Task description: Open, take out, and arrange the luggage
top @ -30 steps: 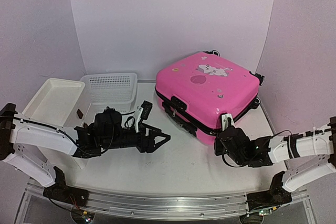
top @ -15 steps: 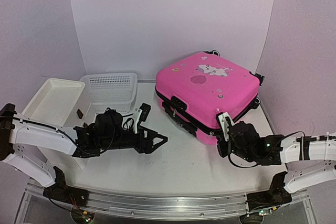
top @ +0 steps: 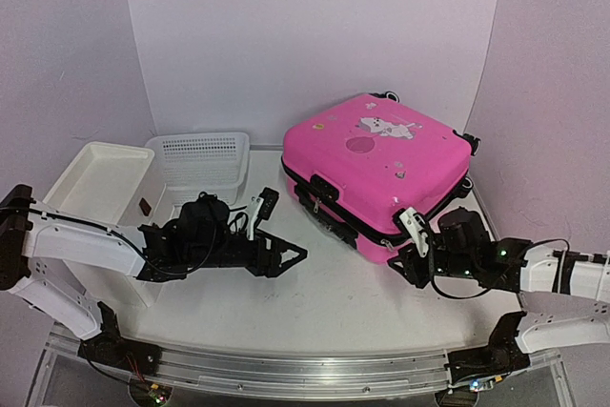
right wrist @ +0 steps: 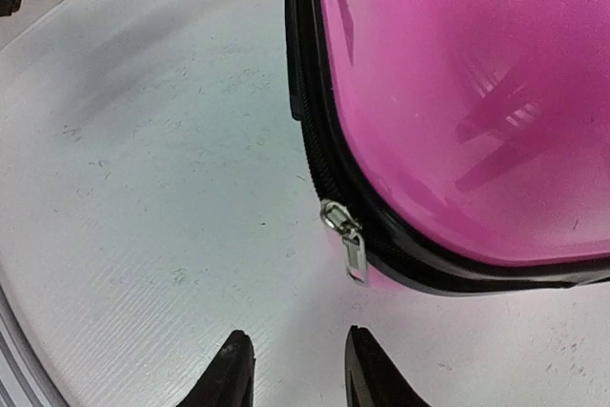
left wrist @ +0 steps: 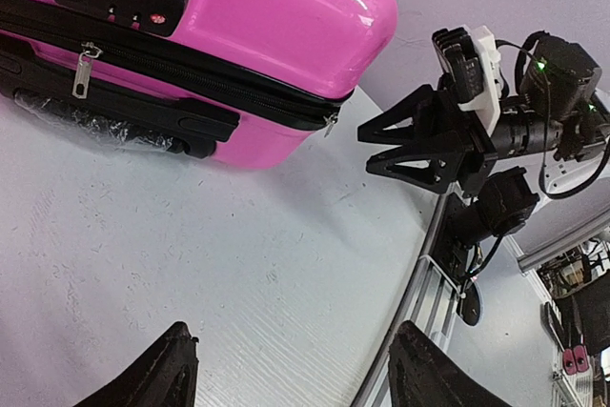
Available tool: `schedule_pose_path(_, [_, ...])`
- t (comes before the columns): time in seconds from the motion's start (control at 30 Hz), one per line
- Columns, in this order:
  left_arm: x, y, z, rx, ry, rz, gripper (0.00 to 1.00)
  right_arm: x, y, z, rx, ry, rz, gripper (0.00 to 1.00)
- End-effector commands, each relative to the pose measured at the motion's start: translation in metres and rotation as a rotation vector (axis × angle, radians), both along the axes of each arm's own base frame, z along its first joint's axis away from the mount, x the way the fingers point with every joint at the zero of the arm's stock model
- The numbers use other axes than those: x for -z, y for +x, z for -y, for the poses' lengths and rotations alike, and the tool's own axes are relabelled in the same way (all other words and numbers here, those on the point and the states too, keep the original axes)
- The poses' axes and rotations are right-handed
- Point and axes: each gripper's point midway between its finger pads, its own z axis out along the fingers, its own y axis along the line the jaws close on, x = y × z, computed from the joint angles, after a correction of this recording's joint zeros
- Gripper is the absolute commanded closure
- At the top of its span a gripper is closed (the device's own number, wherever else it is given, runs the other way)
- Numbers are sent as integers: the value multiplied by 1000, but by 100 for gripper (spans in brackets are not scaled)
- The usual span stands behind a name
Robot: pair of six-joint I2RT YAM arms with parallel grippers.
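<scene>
Jaws first: we log the right jaws slightly apart with nothing between them, fingertips (right wrist: 233, 374) low over the counter (right wrist: 143, 188), just short of the silver zipper pull (right wrist: 354, 250). We log the left jaws wide apart and empty, over mid-counter, facing the suitcase (top: 376, 164). Suitcase: pink, closed but partly unzipped, lying flat at right rear. Basket (top: 200, 161) and white tray (top: 95, 183): far left.
</scene>
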Motion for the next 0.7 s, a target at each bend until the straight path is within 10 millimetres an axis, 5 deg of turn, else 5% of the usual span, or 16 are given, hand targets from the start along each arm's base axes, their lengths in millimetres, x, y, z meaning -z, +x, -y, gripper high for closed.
schedule_pose_path(0.0, [-25,4,8,12,-64,11,31,-4,1,-12,-27,131,-12,58])
schedule_pose_path(0.67, [-26,-1,4,27,-77,-8,31,-10,27,-4,50,182,163,48])
